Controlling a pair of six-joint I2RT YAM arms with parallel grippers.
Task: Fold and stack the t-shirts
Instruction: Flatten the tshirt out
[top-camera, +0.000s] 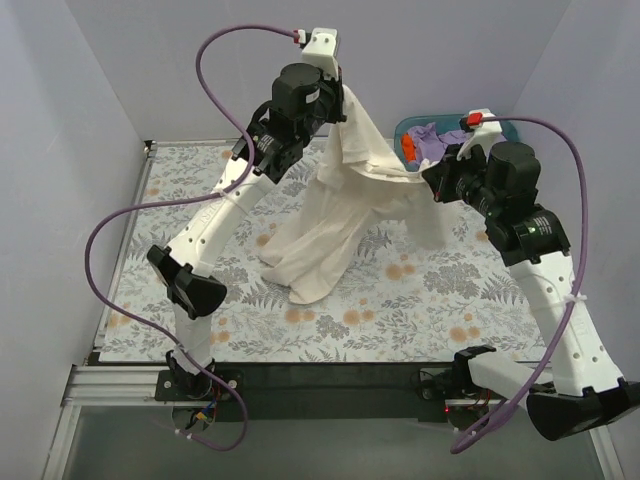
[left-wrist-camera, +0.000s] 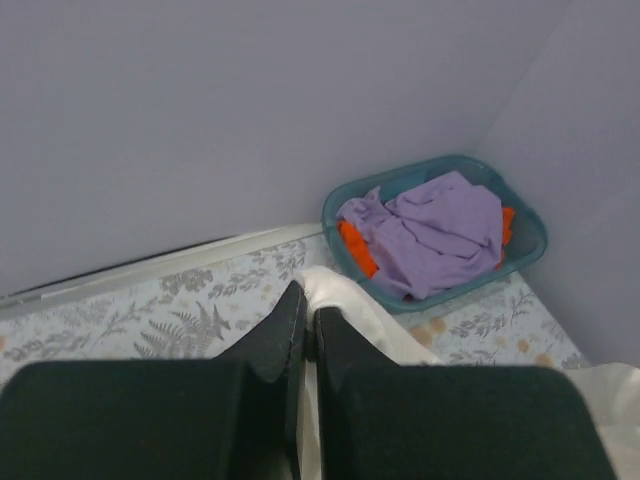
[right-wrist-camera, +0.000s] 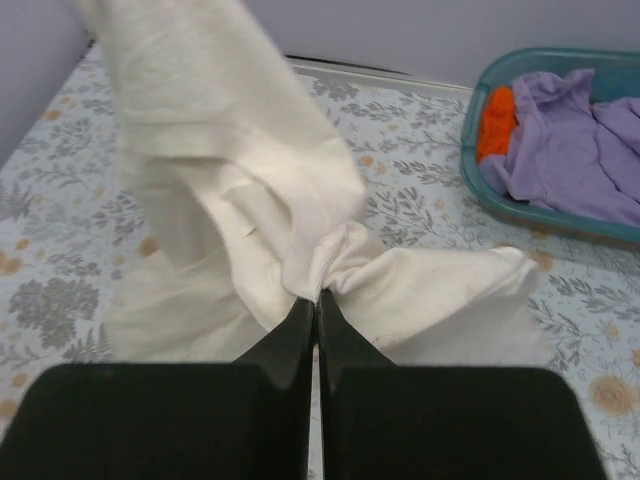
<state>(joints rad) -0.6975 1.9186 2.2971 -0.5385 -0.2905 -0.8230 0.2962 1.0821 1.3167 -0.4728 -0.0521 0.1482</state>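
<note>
L gripper (top-camera: 341, 98) is up high over the back-centre of the table (top-camera: 440, 300), jaws pinched tight on a top edge of the cream shirt (top-camera: 330, 225). In the L wrist view its two black fingers (left-wrist-camera: 340, 345) press together w/ a strip of cream cloth caught between them. R gripper (right-wrist-camera: 317, 298) sits lower and off to the right, also clamped on the cream shirt. The R wrist view shows the tips closed on a bunched fold, cloth puckering out from the pinch. Both arms grip the same shirt at separate spots, L hold higher than R hold.

Shirt hangs from the L grip as a long drape and widens downward. Its lower part lies crumpled on the table approx mid-table, a bit toward the L arm side. A band of cloth runs from the drape across to the R grip, w/ a flap hanging below it. Shirt is unfolded and bunched.

Basket (top-camera: 505, 125), teal, stands at the back-right corner by the wall, behind the R gripper and partly hidden by it from above. Inside, a purple shirt (left-wrist-camera: 440, 235) is heaped on top and fills most of it. Orange cloth (left-wrist-camera: 355, 250) shows at the left end, plus a bit at the right wall. Cream cloth lies near the basket front; contact can't be told.

Table cover has a floral/fern print. Purple cables (top-camera: 120, 215) loop off both arms.
</note>
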